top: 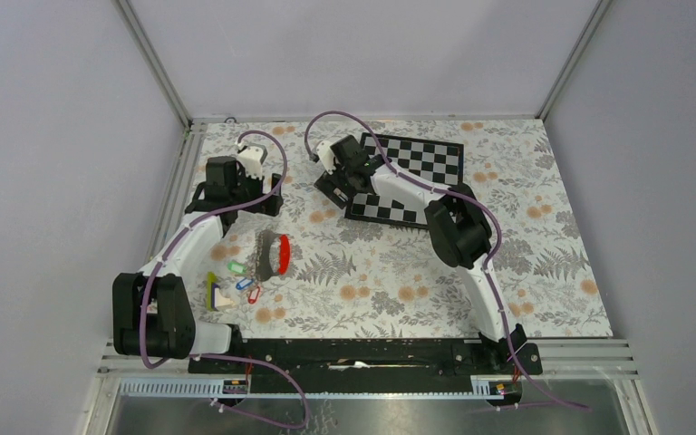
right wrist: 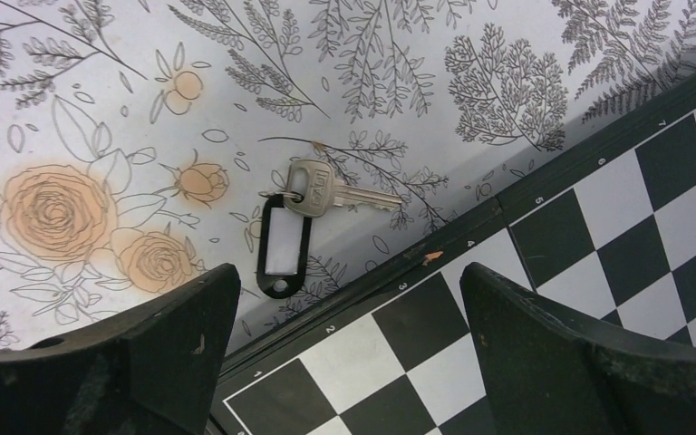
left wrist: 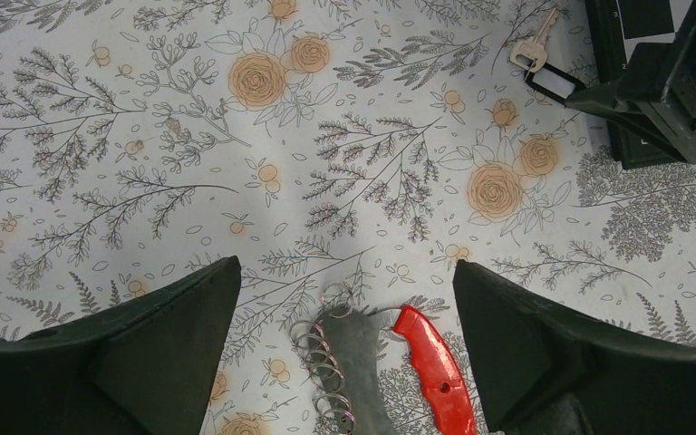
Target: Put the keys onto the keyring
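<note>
The keyring holder (top: 270, 256), a grey plate with several metal rings (left wrist: 326, 358) and a red handle (left wrist: 435, 372), lies on the floral mat. My left gripper (top: 270, 204) is open and empty just beyond it; in the left wrist view (left wrist: 344, 272) the holder shows between the fingers. Three keys lie left of the holder: green tag (top: 236, 268), blue tag (top: 243, 285), red tag (top: 254, 294). A silver key with a black tag (right wrist: 285, 240) lies by the chessboard edge, also seen from the left wrist (left wrist: 544, 68). My right gripper (right wrist: 349, 276) is open and empty above it.
A black-and-white chessboard (top: 412, 177) lies at the back, its corner under my right gripper (top: 333, 190). A yellow-and-white block (top: 217, 295) sits beside the tagged keys. Metal rails border the mat on the left and near side.
</note>
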You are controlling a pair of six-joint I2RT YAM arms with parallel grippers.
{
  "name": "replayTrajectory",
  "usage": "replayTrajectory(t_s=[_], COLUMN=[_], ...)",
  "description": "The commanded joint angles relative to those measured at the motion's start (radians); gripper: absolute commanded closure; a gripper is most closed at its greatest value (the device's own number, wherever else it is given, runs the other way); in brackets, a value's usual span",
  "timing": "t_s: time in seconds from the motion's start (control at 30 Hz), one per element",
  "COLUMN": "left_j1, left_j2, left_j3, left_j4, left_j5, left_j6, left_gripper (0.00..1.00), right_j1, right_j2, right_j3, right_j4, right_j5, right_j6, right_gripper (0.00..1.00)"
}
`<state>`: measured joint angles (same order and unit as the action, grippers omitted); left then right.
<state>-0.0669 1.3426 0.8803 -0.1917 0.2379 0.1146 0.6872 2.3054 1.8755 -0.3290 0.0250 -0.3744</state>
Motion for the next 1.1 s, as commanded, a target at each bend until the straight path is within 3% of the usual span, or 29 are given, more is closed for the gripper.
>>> replayTrajectory(t_s=[0.0, 0.27, 0.4, 0.53, 0.8, 1.07], left_j1=[-0.001, 0.001, 0.000, 0.000, -0.001, -0.001], left_j2=[-0.007, -0.011, 0.033, 0.091, 0.157, 0.147], left_j3=[0.050, 0.046, 0.071, 0.102, 0.132, 0.119], left_j4=[0.014, 0.004, -0.083, -0.218, -0.333, -0.536], left_j5=[-0.026, -0.006, 0.039, 0.075, -0.037, -0.080], left_j6=[-0.006, 0.018, 0.077, 0.154, 0.186, 0.268], left_gripper=[0.01, 0.01, 0.01, 0.08, 0.22, 0.22], right_j1=[0.002, 0.002, 0.003, 0.003, 0.002, 0.000], right_j2=[0.022, 0.006, -0.054, -0.135, -0.313, -0.460], right_j3=[0.080, 0.036, -0.019, -0.086, -0.198, -0.317], right_j4=[-0.047, -0.043, -0.043, -0.043, -0.057, -0.123], right_j5=[0.046, 0.115, 0.102, 0.040, -0.149, -0.255], right_j6=[-0.023, -0.055, -0.063, -0.049, 0.001, -0.022], right_gripper=[0.02, 0.04, 0.04, 0.03, 0.02, 0.01])
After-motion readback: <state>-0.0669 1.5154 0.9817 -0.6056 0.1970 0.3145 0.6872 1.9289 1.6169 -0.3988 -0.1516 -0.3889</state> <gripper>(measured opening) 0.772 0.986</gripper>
